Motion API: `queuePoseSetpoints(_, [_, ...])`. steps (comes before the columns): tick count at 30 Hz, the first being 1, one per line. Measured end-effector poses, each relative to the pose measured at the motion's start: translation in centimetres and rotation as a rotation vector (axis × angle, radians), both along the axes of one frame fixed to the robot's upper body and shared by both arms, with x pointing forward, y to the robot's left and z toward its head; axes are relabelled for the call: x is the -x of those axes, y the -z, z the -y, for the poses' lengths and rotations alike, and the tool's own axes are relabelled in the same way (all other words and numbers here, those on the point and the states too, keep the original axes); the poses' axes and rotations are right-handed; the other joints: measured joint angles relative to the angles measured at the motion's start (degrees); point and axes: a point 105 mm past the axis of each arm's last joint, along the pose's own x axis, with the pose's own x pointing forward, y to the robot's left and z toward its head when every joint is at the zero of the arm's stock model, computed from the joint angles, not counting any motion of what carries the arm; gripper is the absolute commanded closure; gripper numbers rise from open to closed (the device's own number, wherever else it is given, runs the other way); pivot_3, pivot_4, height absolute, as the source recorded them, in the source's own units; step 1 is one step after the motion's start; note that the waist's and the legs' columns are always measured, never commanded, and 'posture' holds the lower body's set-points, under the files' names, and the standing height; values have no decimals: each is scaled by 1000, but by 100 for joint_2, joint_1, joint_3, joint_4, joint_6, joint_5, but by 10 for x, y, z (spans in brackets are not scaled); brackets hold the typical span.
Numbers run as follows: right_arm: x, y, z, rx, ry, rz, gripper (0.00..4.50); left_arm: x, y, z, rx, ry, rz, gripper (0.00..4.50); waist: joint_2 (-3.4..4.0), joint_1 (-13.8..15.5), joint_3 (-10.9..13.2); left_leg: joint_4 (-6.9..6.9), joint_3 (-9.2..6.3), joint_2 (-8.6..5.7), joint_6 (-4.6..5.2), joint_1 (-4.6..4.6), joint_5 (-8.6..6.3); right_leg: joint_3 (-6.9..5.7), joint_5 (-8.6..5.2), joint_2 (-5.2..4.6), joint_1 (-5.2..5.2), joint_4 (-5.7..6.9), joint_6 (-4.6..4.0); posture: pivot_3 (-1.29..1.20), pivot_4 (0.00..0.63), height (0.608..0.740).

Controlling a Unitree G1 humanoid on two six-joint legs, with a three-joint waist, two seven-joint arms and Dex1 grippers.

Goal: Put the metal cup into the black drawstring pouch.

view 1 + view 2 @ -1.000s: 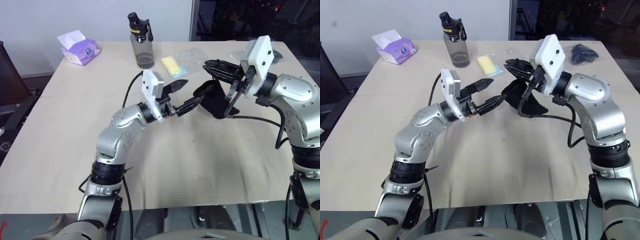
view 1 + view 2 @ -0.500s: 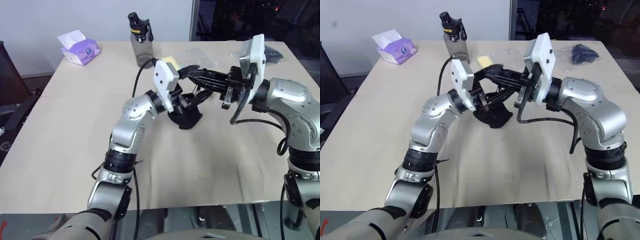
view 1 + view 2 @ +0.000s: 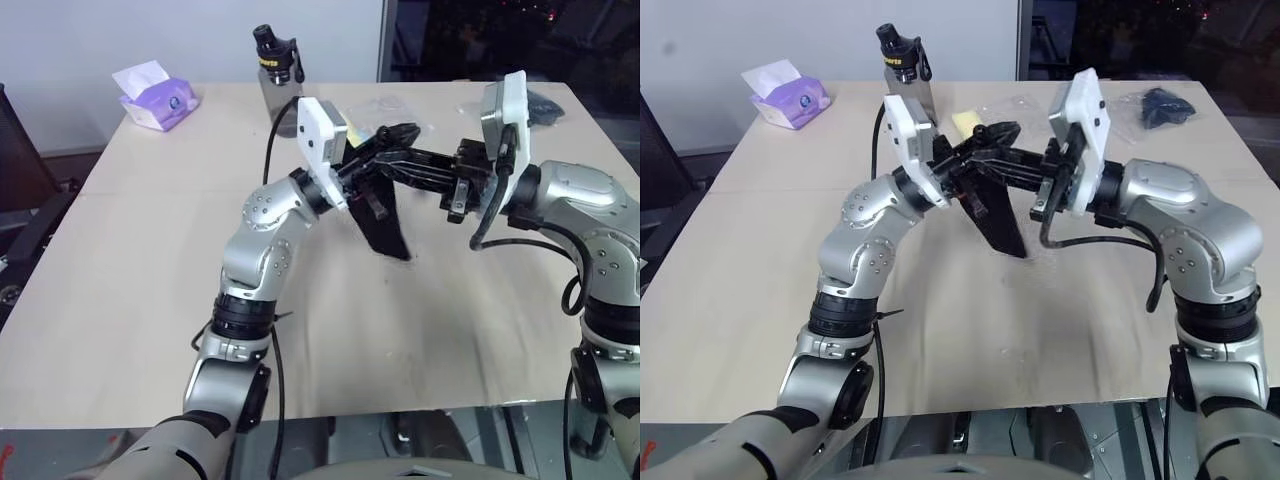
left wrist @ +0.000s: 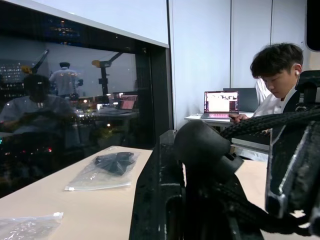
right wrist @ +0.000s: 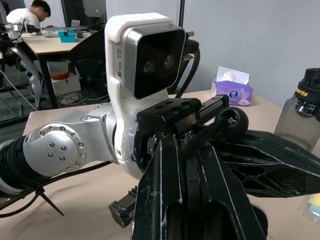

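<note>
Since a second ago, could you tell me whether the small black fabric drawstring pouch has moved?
Yes. The black drawstring pouch has shifted to the robot's left, still right of the water bottle, and now hangs stretched between both grippers.

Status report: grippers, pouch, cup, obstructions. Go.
Left gripper and right gripper both shut on the black drawstring pouch, which hangs above the table. Water bottle stands behind.

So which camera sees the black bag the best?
The right eye view: there the black drawstring pouch hangs whole above the table, held up by both end effectors. The left eye view shows nearly the same. In the wrist views I cannot tell it from the dark fingers.
</note>
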Motion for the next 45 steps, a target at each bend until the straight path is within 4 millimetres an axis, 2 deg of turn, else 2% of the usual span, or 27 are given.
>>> queuePoseSetpoints(6, [-1,0,1,-11,11,-6,4500,0,3,3,-24,-9,4,4478,0,0,0,0,0,0,0,0,0,0,0,0,0,0,0,0,150,740])
queuePoseSetpoints(9, [-1,-1,0,-20,8,-8,4500,0,5,2,-23,5,-12,3716,0,-3,0,0,0,1,0,1,0,0,0,0,0,0,0,0,150,740])
queuePoseSetpoints(13, [1,-2,-2,-41,-3,-17,4500,-2,7,0,-27,-22,-11,2124,0,-2,0,0,0,1,0,0,0,0,0,1,0,0,0,0,150,740])
queuePoseSetpoints(21, [2,-7,0,-98,-7,-51,4500,-1,6,0,-15,-14,-20,2124,0,1,0,0,-1,1,0,0,0,0,0,0,0,1,0,0,150,740])
queuePoseSetpoints(25, [4,-13,4,-201,-39,-168,4500,0,5,0,-15,-13,-11,2124,0,0,0,0,0,1,0,0,0,0,0,0,0,1,0,0,150,740])
queuePoseSetpoints(27, [5,-19,6,-319,-76,-304,4500,0,4,1,-14,-13,-10,2124,0,-1,1,0,1,3,0,0,0,1,1,0,0,2,-1,0,150,740])
queuePoseSetpoints(30, [7,-25,7,-385,-97,-406,4500,1,3,1,-12,-12,-4,2124,1,-2,1,0,1,3,0,-1,0,1,1,0,0,1,-1,0,150,740])
queuePoseSetpoints(34, [10,-27,4,-422,-102,-495,4500,2,2,1,-10,-10,-2,2124,1,-5,1,-1,1,3,1,-1,0,1,0,0,0,1,-1,0,150,740])
queuePoseSetpoints(37, [13,-22,-1,-413,-103,-573,4500,1,2,3,0,-11,-10,2124,1,-7,1,-1,1,3,1,-1,0,1,0,1,0,1,-1,0,150,740])
queuePoseSetpoints(40, [7,-15,-4,-422,-60,-639,4500,2,-1,6,10,1,-11,2124,1,-7,1,0,2,3,1,-2,0,2,0,1,0,1,-1,0,150,740])
queuePoseSetpoints(45, [-2,-18,-1,-495,-19,-686,4500,5,-2,7,12,17,-15,2124,1,-9,1,-1,1,4,1,-2,0,2,0,3,0,1,0,0,150,740])
